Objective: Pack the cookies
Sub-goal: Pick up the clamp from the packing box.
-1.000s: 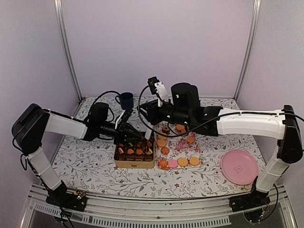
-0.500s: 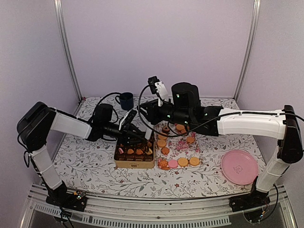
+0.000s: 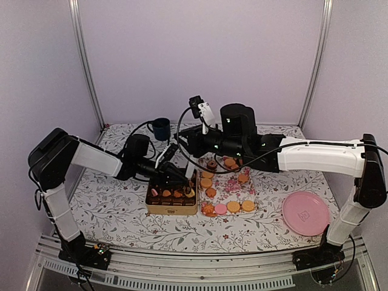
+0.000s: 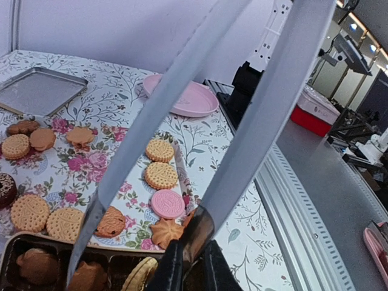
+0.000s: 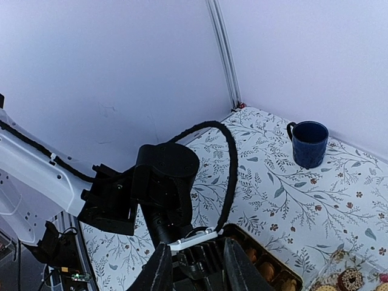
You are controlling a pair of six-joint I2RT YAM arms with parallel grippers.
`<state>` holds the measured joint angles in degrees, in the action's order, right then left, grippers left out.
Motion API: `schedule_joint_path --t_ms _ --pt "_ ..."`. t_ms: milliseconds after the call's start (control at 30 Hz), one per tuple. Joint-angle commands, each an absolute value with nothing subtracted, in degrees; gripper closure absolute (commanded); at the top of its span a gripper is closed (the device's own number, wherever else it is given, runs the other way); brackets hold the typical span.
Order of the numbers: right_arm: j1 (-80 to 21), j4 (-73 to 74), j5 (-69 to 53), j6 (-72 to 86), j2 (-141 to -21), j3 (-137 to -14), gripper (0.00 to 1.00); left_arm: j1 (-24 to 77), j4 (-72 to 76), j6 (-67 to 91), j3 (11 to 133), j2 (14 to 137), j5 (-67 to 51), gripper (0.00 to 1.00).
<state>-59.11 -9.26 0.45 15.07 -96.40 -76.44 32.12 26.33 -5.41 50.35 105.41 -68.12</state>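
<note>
The cookies (image 3: pixel 225 189) lie on a floral mat right of an open gold tin (image 3: pixel 171 208) that holds several more in dark compartments. In the left wrist view, golden rounds (image 4: pixel 160 175), a pink one (image 4: pixel 168 204) and a star-shaped one (image 4: pixel 167 231) lie on the mat. My left gripper (image 3: pixel 179 177) (image 4: pixel 136 248) is nearly closed and empty, its tips low over the tin's right end (image 4: pixel 36 267). My right gripper (image 3: pixel 187 142) (image 5: pixel 196 270) is open and empty. It hovers above the left wrist, behind the tin (image 5: pixel 267 267).
A large pink plate (image 3: pixel 305 213) (image 4: pixel 182 97) sits at the front right. A dark blue mug (image 3: pixel 160 128) (image 5: pixel 309 143) stands at the back left. A silver tray lid (image 4: pixel 39 91) lies beyond the mat. The two arms are close together over the tin.
My left gripper has moved right and down a little, still over the tin's right end. The right arm has barely moved.
</note>
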Motion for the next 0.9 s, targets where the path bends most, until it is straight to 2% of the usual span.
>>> schedule_joint_path --t_ms 0,400,600,867 --pt "-58.9 -9.9 -2.1 14.2 -95.1 -77.7 0.68 33.2 24.4 -6.3 53.4 106.0 -71.0 0.94" --pt "-58.5 -5.7 -1.5 11.8 -88.9 -76.5 0.51 33.6 20.2 -6.9 55.6 104.5 -75.2 1.0" --pt "-57.5 -3.3 -1.2 11.8 -85.0 -75.3 0.36 33.7 20.4 -4.0 55.3 102.6 -77.9 1.0" --pt "-53.5 -1.8 -6.0 13.9 -75.3 -67.7 0.32 33.2 21.6 0.0 54.0 99.4 -80.1 1.0"
